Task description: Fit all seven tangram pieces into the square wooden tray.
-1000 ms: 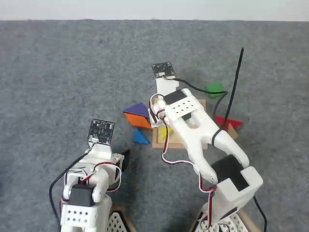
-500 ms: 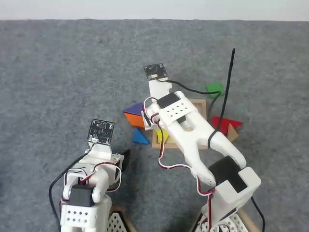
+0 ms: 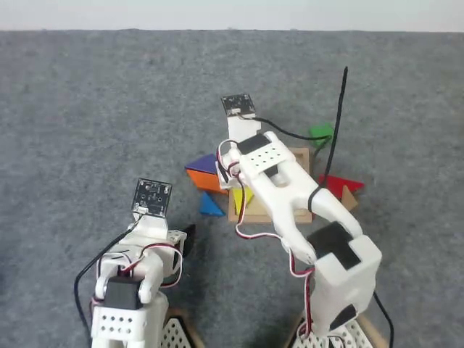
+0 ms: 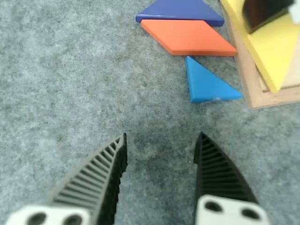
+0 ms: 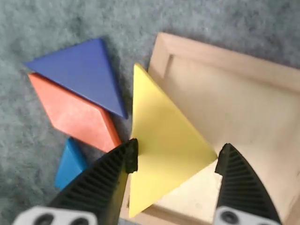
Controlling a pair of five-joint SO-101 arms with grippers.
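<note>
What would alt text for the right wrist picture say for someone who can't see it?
The right gripper holds a yellow triangle between its black fingers, the piece overhanging the rim of the wooden tray. Beside the tray on grey carpet lie a dark blue triangle, an orange parallelogram and a small blue triangle.

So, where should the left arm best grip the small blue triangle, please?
Probably from straight above, as the small blue triangle lies flat on the carpet. Set the left gripper's open fingers across it, one on the long edge, one on the square corner, clear of the orange piece and tray.
</note>
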